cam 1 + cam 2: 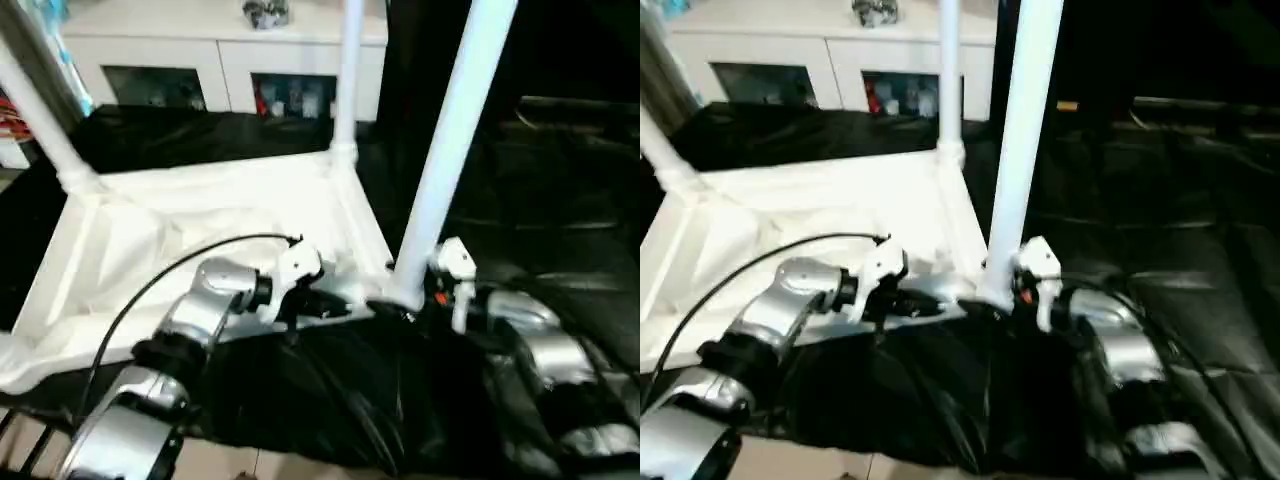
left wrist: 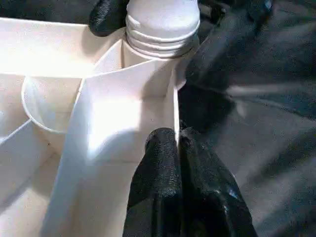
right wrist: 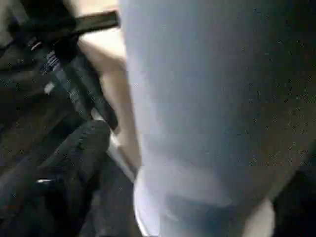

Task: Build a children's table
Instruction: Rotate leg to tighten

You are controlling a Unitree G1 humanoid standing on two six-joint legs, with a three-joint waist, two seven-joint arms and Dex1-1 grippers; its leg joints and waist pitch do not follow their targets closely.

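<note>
Two legs already stand; the third leg rises upright beside the right gripper, jaws unclear, while the left gripper pinches the tabletop rim.

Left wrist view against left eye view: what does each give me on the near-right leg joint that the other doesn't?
The left wrist view alone shows the ridged base of the white tapered plastic leg seated in its round corner socket, and the left gripper closed on the thin side rim of the upturned white plastic tabletop.

The left eye view alone shows that leg's full leaning length, two other white legs standing at the far corners, the right gripper at the leg's foot, and the white glass-fronted cabinet.

Both share the leg, the tabletop corner and the black sheet.
</note>
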